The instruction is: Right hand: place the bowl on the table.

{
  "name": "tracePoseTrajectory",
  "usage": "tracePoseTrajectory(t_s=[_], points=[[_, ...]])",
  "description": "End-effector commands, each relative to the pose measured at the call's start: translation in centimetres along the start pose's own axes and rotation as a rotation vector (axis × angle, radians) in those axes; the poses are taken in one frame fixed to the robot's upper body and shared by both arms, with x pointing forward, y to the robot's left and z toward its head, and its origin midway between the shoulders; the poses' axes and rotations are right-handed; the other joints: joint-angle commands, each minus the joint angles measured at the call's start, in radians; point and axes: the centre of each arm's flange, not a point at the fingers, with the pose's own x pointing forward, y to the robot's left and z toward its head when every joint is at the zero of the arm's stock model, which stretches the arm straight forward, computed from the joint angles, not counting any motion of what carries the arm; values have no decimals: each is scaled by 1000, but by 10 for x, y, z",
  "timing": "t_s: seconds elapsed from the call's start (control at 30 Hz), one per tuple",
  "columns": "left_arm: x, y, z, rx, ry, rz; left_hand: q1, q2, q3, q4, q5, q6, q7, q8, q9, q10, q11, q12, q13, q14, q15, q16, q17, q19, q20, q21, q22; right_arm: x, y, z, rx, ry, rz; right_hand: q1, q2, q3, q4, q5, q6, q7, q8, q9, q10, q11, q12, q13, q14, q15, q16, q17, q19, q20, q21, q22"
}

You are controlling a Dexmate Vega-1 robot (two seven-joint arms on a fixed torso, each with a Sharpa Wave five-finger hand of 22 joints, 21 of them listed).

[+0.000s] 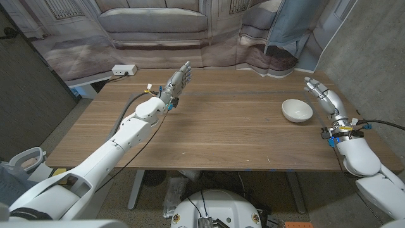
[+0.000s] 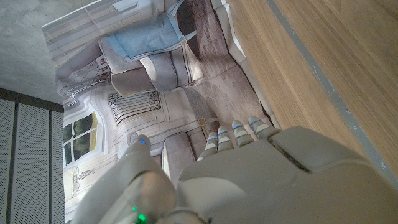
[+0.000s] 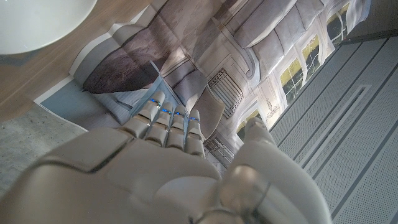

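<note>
White bowl [image 1: 297, 110] already sits upright on the wooden table [image 1: 215, 133] toward its right side, just left of your right hand [image 1: 321, 94], which holds nothing with fingers extended, so the placing looks done and you need only draw clear.

From my station the table [image 1: 215, 136] reads as wood with a matt, smooth top and fine straight grain. The bowl [image 1: 297, 110] on it looks like glazed white ceramic, smooth with a soft sheen. My right hand [image 1: 321, 95] and left hand [image 1: 178, 81] wear silver-grey shells, smooth with a metallic sheen, and the arm covers are smooth white plastic. The backdrop [image 1: 158, 25] behind the table looks like printed cloth, matt, with creases and folds. The wall [image 1: 373, 57] on the right appears rough and matt, like concrete.
</note>
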Motion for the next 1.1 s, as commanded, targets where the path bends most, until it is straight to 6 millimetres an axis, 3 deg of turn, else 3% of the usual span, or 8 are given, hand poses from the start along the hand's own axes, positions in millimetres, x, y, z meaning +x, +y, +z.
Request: tracePoseTrajectory(t_s=[0.03,0.4,1.1], points=[[-6,-1,2,0,1,13,10,2,-3,-2,-4,4,-2,-1,2,4,-2,-2,3,6,-4,-2,5,8,-33,-3,2,1,0,0,-37,-12,26,14,-2,1,-10,-2,4,-3,-1,4,12,-1,5,5,11,1,3,0,13,-9,-4,2],[-10,-3,-8,-53,-22,12,11,2,-4,-2,-5,6,-3,-1,2,5,-1,-3,3,10,-1,-2,5,9,-36,-5,2,-1,2,0,-84,-6,26,23,-5,3,-18,-1,6,-2,-1,5,11,2,5,6,8,0,-1,0,13,-11,-9,2],[-3,-4,-7,-48,-25,5,13,3,-7,-2,-7,8,-2,-2,2,4,1,-5,3,10,2,-4,6,9,-35,-9,2,-13,1,3,-221,2,-8,38,2,6,-27,-1,9,-1,-2,5,7,6,3,6,-23,9,-14,2,-13,-14,-32,2]])
